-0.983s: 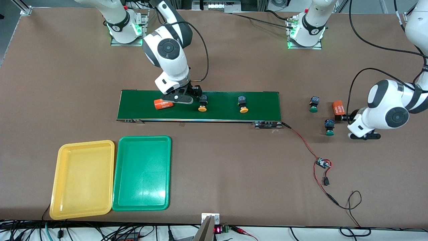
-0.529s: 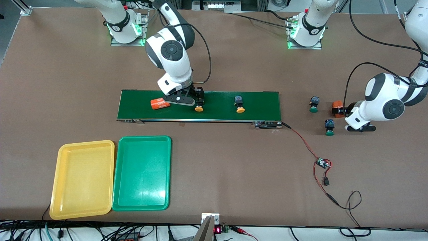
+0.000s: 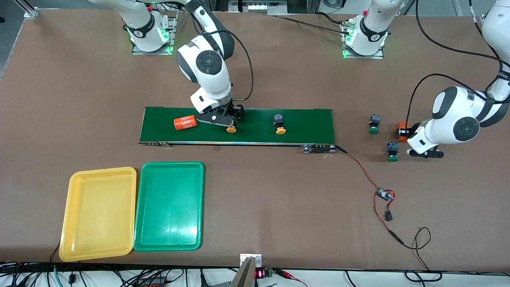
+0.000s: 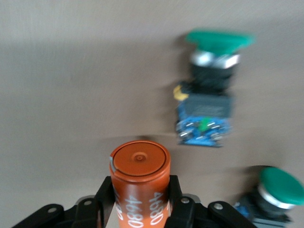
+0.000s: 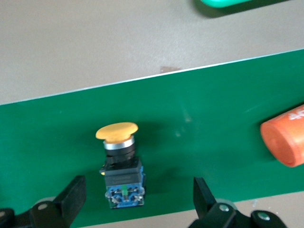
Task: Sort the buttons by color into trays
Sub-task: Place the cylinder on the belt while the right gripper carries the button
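**Left hand grips an orange cylinder, right hand stands open over a yellow button**

We see the left hand (image 4: 140, 209) low over the table (image 3: 279, 207) at the left arm's end, at mid-height of the front view. Its fingers (image 4: 178, 197) are clamped on both sides of an orange cylinder printed "4680" (image 4: 140, 185). Two green-capped buttons lie on the table close by. One green-capped button (image 3: 373, 124) is higher in the frame, and the other green-capped button (image 3: 393, 152) is lower and nearer the camera, just beside the hand.

The right hand (image 5: 137, 192) is above the dark-green conveyor belt (image 3: 310, 125) in the upper middle of the frame. Its fingers (image 5: 71, 194) are spread wide on either side of a yellow-capped button (image 5: 121, 166) without touching it. A second yellow-capped button (image 3: 280, 124) lies on the belt toward the left arm's end. A loose orange cylinder (image 3: 185, 122) lies on the belt toward the right arm's end, just beside the hand.

The yellow tray (image 3: 99, 213) and the green tray (image 3: 169, 207) sit side by side low in the frame, at the right arm's end. Neither tray holds a button.
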Action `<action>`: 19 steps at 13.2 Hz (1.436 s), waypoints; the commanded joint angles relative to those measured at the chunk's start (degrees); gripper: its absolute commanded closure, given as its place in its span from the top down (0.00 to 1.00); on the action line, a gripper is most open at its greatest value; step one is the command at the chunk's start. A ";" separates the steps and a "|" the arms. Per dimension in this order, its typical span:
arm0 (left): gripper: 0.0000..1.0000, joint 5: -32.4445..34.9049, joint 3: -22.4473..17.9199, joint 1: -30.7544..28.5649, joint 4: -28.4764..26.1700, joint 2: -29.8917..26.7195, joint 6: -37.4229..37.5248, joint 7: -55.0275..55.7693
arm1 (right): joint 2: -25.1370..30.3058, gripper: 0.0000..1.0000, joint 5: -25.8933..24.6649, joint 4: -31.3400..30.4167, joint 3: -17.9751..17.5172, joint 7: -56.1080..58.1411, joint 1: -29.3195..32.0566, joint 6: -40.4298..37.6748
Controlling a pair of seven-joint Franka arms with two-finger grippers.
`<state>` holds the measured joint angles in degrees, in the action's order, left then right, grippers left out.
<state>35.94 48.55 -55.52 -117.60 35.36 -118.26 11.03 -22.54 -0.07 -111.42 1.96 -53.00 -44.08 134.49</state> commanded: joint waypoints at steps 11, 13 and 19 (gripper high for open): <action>0.21 -5.00 10.52 22.71 12.56 0.58 14.03 -14.78 | -3.92 0.23 -4.15 2.44 0.24 -1.58 -1.45 -0.10; 0.22 -4.91 10.60 23.70 12.57 4.25 12.80 -21.63 | -3.22 0.19 -4.06 2.44 0.33 -1.58 -1.19 -0.63; 0.21 -4.12 9.99 33.79 12.48 5.95 6.92 -33.17 | 3.64 0.19 -4.32 4.97 5.68 7.08 1.97 -12.64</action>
<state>31.60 59.09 -25.64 -106.26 41.94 -110.69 -19.50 -20.76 -3.54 -107.34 6.56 -50.05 -43.41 127.05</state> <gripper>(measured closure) 0.502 0.599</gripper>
